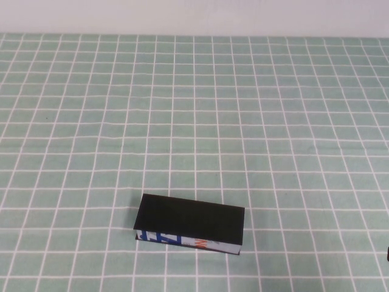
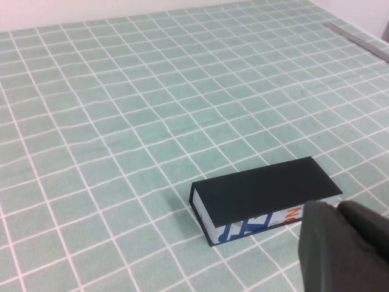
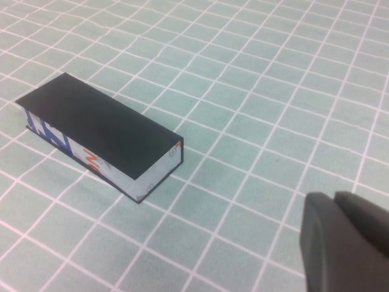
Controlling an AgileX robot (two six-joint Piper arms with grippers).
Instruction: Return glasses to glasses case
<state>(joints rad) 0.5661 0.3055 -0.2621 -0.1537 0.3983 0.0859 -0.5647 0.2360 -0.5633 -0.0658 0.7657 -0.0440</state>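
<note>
The glasses case (image 1: pixel 191 220) lies shut on the green checked cloth near the front middle, black lid on top and its white edge with blue and orange print facing me. It also shows in the left wrist view (image 2: pixel 261 185) and the right wrist view (image 3: pixel 97 121). The glasses are not in view. My left gripper (image 2: pixel 335 210) is shut and empty, held high above the table. My right gripper (image 3: pixel 333 199) is shut and empty, off to the case's right side and apart from it. Neither arm shows in the high view except a dark speck at the right edge.
The green checked cloth (image 1: pixel 194 121) covers the whole table up to a white wall (image 1: pixel 194 15) at the back. A grey metal strip (image 2: pixel 358 41) lies along the table's far edge in the left wrist view.
</note>
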